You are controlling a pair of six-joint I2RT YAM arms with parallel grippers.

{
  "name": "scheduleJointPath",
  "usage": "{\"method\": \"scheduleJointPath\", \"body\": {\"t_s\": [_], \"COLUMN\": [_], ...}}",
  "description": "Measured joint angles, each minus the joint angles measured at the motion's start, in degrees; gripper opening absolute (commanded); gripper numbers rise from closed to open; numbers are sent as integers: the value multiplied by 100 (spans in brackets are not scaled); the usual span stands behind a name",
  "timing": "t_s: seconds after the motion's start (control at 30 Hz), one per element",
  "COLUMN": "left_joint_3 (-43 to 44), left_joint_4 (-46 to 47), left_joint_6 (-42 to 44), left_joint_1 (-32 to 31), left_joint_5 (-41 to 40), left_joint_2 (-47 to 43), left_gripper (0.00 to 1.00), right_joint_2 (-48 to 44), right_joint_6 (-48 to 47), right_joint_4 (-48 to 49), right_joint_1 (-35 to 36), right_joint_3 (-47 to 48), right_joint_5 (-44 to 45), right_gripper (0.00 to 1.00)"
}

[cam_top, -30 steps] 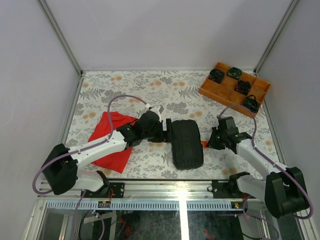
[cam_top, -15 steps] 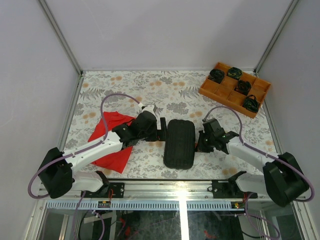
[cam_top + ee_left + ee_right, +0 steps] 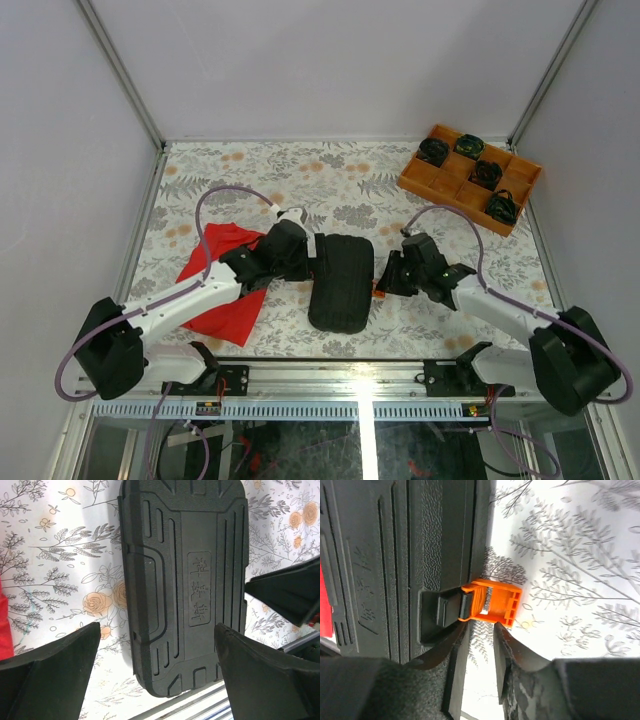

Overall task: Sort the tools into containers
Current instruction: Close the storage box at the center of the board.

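Note:
The container, a closed black ribbed case (image 3: 342, 282), lies on the flowered cloth between my two arms. Its lid (image 3: 185, 580) fills the left wrist view. My left gripper (image 3: 316, 262) hovers over the case's left side, jaws wide open and empty (image 3: 157, 665), fingers (image 3: 50, 680) clear of the case. An orange latch (image 3: 492, 602) sticks out from the case's right edge (image 3: 380, 290). My right gripper (image 3: 388, 280) sits just short of it, jaws a little apart (image 3: 481, 640), with only tablecloth between them. The tools are out of view.
A red cloth (image 3: 225, 285) lies under my left arm. An orange compartment tray (image 3: 470, 178) with black round items stands at the back right. The table's near edge and metal rail (image 3: 360, 368) run just below the case. My right gripper (image 3: 290, 592) shows beside the case.
The case has slid left and turned slightly, with my right arm following it. The right jaws have parted from shut. My left gripper has drawn back left and widened.

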Motion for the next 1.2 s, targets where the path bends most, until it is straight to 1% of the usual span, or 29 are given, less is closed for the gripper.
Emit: {"method": "scheduleJointPath", "body": {"t_s": [0.1, 0.13, 0.23, 0.33, 0.47, 0.67, 1.0, 1.1, 1.2], "left_joint_3": [-76, -109, -214, -348, -494, -645, -647, -664, -664], "left_joint_4": [15, 37, 149, 328, 743, 1156, 1355, 1438, 1480], "left_joint_6": [68, 107, 210, 313, 417, 520, 472, 420, 374], "left_joint_1": [55, 68, 72, 72, 72, 72, 72, 72, 72], "left_joint_5": [4, 17, 122, 286, 507, 717, 966, 1016, 1021], "left_joint_2": [-57, -70, -81, -66, 85, 426, 944, 994, 1045], "left_gripper": [94, 94, 94, 93, 93, 92, 88, 87, 86], "right_joint_2": [-509, -761, -1532, -2068, -2387, -2638, -2979, -3082, -3110], "right_joint_6": [11, 44, 243, 516, 804, 1047, 1445, 1574, 1644], "right_joint_4": [-87, -81, -4, 120, 267, 533, 828, 955, 1043], "right_joint_1": [0, 0, 2, 2, 2, 2, 2, 2, 2], "right_joint_3": [-133, -238, -654, -1054, -1335, -1574, -2006, -2164, -2293], "right_joint_5": [374, 487, 743, 981, 1134, 1130, 1189, 1266, 1263], "right_gripper": [54, 57, 62, 64, 68, 69, 69, 74, 76]}}
